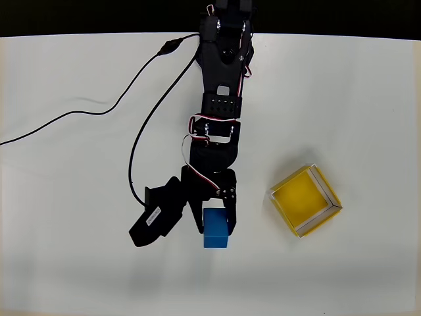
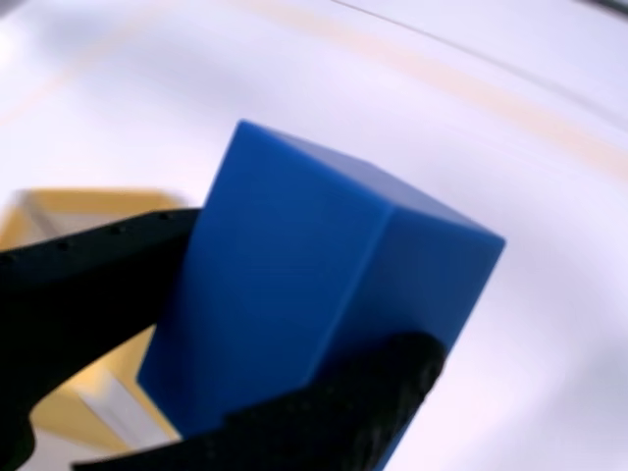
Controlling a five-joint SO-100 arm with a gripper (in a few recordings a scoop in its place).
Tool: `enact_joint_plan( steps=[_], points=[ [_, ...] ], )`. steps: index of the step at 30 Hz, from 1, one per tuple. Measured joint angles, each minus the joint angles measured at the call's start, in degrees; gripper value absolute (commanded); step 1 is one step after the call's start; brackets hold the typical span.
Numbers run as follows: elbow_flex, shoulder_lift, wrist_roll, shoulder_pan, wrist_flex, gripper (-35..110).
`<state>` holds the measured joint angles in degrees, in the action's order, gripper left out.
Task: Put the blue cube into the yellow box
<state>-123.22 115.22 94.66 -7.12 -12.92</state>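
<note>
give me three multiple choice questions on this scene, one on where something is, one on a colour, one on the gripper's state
1. In the overhead view, where is the yellow box relative to the blue cube?
A. to its right
B. to its left
C. under it

2. What colour is the cable lying on the table?
A. red
B. black
C. green

3. What is the gripper doing?
A. open over the box
B. shut on nothing
C. shut on the cube

Answers:
1. A, the box sits apart from the cube on the picture's right side.
2. B, a thin black line curves across the white surface.
3. C, the wrist view shows black fingers pressed on both sides of the cube.
</note>
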Motion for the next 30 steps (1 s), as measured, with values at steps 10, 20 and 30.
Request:
enact_joint_plan(
  steps=[10,20,30],
  points=[
    [0.00,-2.20,4.04,16.52,9.84,14],
    [0.00,-10.37,3.25,26.54,11.60,13],
    [-1.05,-17.14,-1.41,29.09,11.69,13]
  ],
)
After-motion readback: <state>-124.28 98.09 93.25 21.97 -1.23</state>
